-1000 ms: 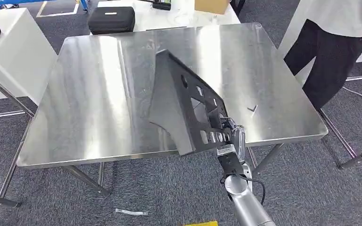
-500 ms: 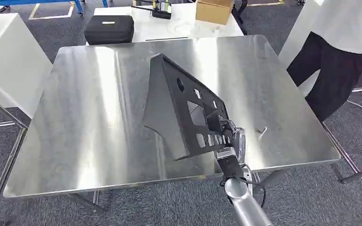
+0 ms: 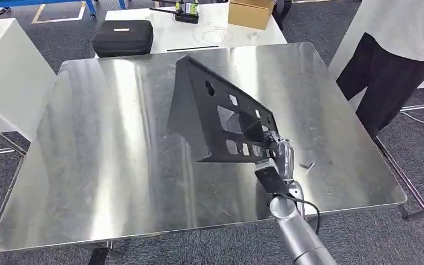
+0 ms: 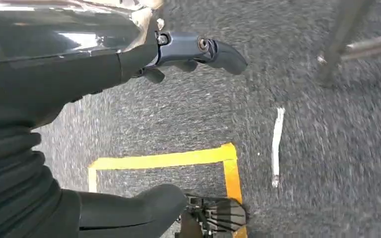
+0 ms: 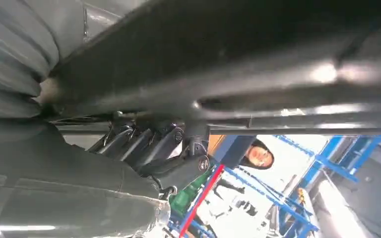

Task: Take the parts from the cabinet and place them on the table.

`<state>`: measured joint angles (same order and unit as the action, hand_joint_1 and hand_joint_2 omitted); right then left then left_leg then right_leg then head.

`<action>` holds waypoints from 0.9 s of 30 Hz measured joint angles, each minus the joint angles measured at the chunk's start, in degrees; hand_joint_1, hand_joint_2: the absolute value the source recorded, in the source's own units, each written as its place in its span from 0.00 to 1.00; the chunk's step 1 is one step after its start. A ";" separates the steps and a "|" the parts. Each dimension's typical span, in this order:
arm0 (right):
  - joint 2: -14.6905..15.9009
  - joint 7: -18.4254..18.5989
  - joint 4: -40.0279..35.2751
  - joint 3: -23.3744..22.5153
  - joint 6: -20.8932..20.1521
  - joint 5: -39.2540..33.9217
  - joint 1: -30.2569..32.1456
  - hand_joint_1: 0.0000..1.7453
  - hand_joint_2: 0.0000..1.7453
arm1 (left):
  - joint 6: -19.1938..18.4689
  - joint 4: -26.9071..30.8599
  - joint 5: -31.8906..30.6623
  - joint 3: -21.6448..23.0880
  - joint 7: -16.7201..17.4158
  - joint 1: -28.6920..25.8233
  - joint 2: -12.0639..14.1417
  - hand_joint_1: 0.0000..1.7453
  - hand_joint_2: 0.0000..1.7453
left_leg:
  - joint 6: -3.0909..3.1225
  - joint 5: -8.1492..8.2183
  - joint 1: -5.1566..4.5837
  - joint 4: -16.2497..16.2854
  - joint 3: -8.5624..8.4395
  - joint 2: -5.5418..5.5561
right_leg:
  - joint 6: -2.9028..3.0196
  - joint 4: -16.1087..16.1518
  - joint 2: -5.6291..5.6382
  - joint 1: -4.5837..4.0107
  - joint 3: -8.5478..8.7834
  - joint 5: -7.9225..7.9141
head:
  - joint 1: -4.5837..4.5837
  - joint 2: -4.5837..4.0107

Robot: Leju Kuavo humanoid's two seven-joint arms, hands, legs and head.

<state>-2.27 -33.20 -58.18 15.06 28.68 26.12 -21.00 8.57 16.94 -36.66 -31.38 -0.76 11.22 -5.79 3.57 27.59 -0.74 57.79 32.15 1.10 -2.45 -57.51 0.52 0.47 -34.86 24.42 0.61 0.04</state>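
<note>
Steel table (image 3: pixel 116 165), the destination, spreads below me and fills most of the head view. Over its middle I carry one part, a black perforated panel (image 3: pixel 215 113), tilted with its far end raised; whether its lower edge already touches the tabletop I cannot tell, so I judge the fetching done and the setting-down still to finish. My right hand (image 3: pixel 273 150) grips the panel at its near end, fingers closed around the edge; in the right wrist view those dark fingers (image 5: pixel 149 144) are curled under the part's underside (image 5: pixel 258 64). My left hand (image 4: pixel 178 54) hangs by my side above the grey carpet, holding nothing, its fingers apart. A person in dark trousers (image 3: pixel 389 83) stands beside the table's far right corner. Smallest, a loose bit of metal (image 3: pixel 308 165) lies on the tabletop near my right hand. Remaining, as I judge: lower, release, withdraw, then return for further parts.
</note>
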 joint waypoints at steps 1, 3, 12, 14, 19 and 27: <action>-0.11 0.00 1.69 0.00 0.29 1.25 -1.37 1.00 1.00 | -0.22 0.28 -0.57 0.42 0.26 0.31 -0.04 0.00 1.00 | 0.01 0.03 0.01 -0.20 -0.11 -0.07 | 0.16 0.01 0.11 -0.01 0.00 0.11 | 0.00 0.02; -0.33 -0.09 6.25 0.00 1.36 3.41 -4.69 1.00 1.00 | -0.70 0.63 -1.53 1.33 0.68 1.24 -0.07 0.00 1.00 | 0.09 0.22 0.01 -0.72 -0.38 -0.17 | 0.20 0.01 0.15 -0.06 -0.01 0.13 | 0.00 0.00; -2.69 3.54 25.95 1.92 4.24 9.92 -18.89 1.00 1.00 | -2.18 0.68 -3.93 4.00 1.53 3.07 -0.46 0.00 1.00 | -0.62 -0.07 0.05 -0.82 -0.42 -0.22 | 0.60 -0.04 0.13 -0.22 0.01 0.07 | -0.02 0.00; -2.97 4.24 27.73 2.25 4.28 10.25 -20.22 1.00 1.00 | -2.36 0.68 -4.04 4.22 1.55 3.10 -0.48 0.00 1.00 | -0.62 -0.07 0.02 -0.81 -0.42 -0.21 | 0.59 -0.04 0.11 -0.15 0.05 0.06 | -0.02 0.02; -3.34 10.13 31.91 3.15 4.35 12.72 -23.36 1.00 1.00 | -3.17 0.63 -5.16 5.05 1.99 3.61 -0.48 0.00 1.00 | -0.62 -0.07 -0.21 -0.77 -0.39 -0.19 | 0.55 -0.03 0.09 0.08 0.07 0.04 | -0.02 0.00; -3.58 15.72 36.19 3.52 5.55 14.18 -27.50 1.00 1.00 | -3.80 0.55 -5.70 5.61 2.38 4.84 -0.55 0.00 1.00 | -0.59 -0.05 -0.38 -0.74 -0.39 -0.20 | 0.53 0.06 0.09 0.24 0.12 0.03 | -0.02 0.00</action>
<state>-5.86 -17.49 -21.99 18.58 34.23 40.30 -48.50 4.76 17.49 -42.36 -25.77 1.62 16.06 -6.34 2.98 27.54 -1.11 57.06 31.76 0.91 -1.92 -57.45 0.61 0.71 -34.74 24.45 0.59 0.04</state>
